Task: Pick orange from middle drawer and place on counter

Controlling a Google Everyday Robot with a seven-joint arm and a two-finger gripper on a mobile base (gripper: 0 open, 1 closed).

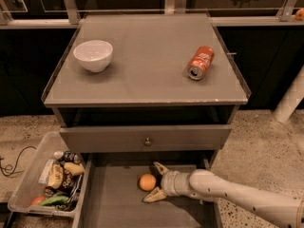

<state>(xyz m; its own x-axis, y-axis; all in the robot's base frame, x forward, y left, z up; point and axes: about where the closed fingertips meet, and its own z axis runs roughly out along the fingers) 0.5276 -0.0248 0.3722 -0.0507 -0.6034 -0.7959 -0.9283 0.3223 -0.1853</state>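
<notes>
The orange (147, 182) lies on the floor of the open middle drawer (114, 201), near its back. My gripper (152, 182) reaches in from the right, low inside the drawer. It is open, with one finger behind the orange and one in front of it, so the fruit sits at the mouth of the jaws. The counter (152, 75) is the grey cabinet top above.
A white bowl (93, 55) stands at the counter's left and a red soda can (200, 62) lies on its side at the right. A shut upper drawer front with a knob (147, 140) overhangs the open drawer. A clear bin of snacks (47, 182) sits on the floor to the left.
</notes>
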